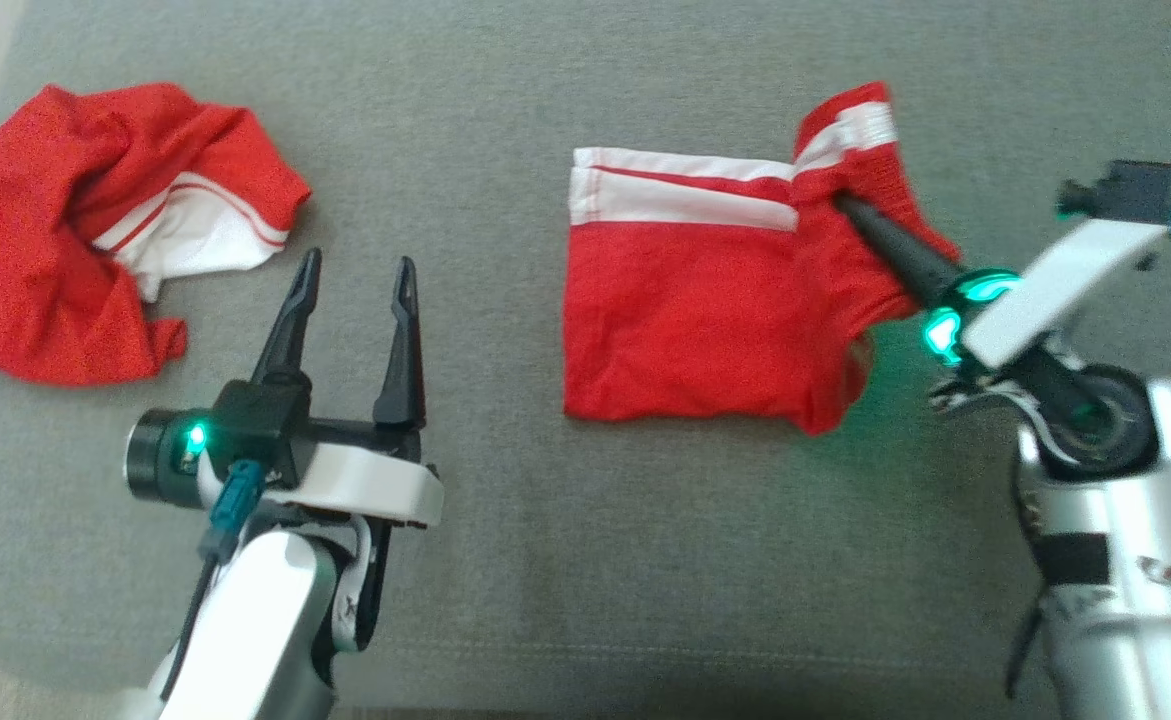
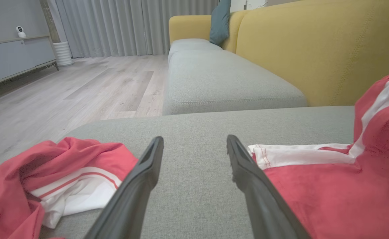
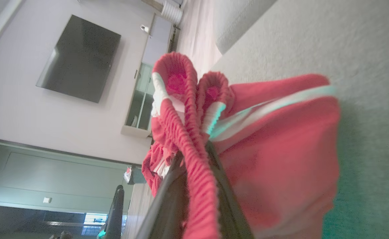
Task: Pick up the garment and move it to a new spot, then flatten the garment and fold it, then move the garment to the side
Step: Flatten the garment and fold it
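Red garments, two: crumpled garment (image 1: 35, 240) loose; folded garment (image 1: 685, 320) seemingly in right claw (image 1: 840, 205).

The right pincer (image 1: 842, 206) tips are concealed by the raised waistband of the folded garment (image 1: 705, 320). The right forearm (image 1: 1065, 285) is blurred. The crumpled garment (image 1: 45, 250) is cropped at the head view's left edge.

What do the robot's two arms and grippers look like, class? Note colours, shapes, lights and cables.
The left gripper has two long, dark, tapering fingers on a black base, with a white housing, a dark cylinder showing a green light, and a teal cable plug. The right gripper has the same dark fingers, glowing green lights and a white plate. The left forearm and right forearm are silvery white.
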`<state>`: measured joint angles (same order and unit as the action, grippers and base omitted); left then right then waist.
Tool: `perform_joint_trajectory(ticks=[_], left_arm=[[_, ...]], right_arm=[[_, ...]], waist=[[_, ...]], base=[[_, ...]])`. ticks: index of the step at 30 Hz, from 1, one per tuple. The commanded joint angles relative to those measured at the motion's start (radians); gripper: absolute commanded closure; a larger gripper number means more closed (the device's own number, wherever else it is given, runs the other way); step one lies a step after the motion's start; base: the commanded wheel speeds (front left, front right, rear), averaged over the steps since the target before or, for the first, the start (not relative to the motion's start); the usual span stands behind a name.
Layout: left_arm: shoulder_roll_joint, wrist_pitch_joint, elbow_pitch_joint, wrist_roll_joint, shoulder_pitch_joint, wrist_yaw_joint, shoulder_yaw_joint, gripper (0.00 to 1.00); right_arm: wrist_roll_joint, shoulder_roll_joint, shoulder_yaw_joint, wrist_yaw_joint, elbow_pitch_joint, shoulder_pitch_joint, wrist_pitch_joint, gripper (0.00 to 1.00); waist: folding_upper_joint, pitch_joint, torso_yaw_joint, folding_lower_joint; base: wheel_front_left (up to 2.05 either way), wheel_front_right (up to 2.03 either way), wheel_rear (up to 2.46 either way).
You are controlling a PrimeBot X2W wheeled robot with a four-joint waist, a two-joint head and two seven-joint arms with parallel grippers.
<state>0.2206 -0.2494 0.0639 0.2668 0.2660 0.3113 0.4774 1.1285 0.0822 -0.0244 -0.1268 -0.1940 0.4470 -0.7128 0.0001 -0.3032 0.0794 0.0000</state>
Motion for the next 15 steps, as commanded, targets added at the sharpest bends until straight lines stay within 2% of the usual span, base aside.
perform_joint_trajectory(ticks=[1,5,11,15], left_arm=[[0.012,-0.011,-0.030,0.002,0.017,-0.003,-0.026,0.00],[0.000,-0.011,-0.026,0.002,0.025,-0.005,-0.020,0.00],[-0.015,-0.012,-0.016,0.003,0.033,-0.012,-0.016,0.00],[-0.025,-0.012,-0.011,0.000,0.033,-0.014,-0.018,0.00]], right_arm=[[-0.016,-0.012,-0.030,-0.004,0.013,0.038,0.012,1.00],[-0.085,-0.029,-0.130,-0.004,-0.092,0.080,0.076,1.00],[-0.130,-0.032,-0.299,-0.004,-0.202,0.122,0.208,1.00],[-0.158,-0.032,-0.359,-0.004,-0.263,0.155,0.304,1.00]], waist=[[-0.0001,-0.008,0.018,0.0000],[-0.0001,-0.022,0.052,0.0000],[-0.0001,-0.033,0.089,0.0000],[-0.0001,-0.030,0.102,0.0000]], base=[[0.00,0.00,0.00],[0.00,0.00,0.00],[0.00,0.00,0.00],[0.00,0.00,0.00]])
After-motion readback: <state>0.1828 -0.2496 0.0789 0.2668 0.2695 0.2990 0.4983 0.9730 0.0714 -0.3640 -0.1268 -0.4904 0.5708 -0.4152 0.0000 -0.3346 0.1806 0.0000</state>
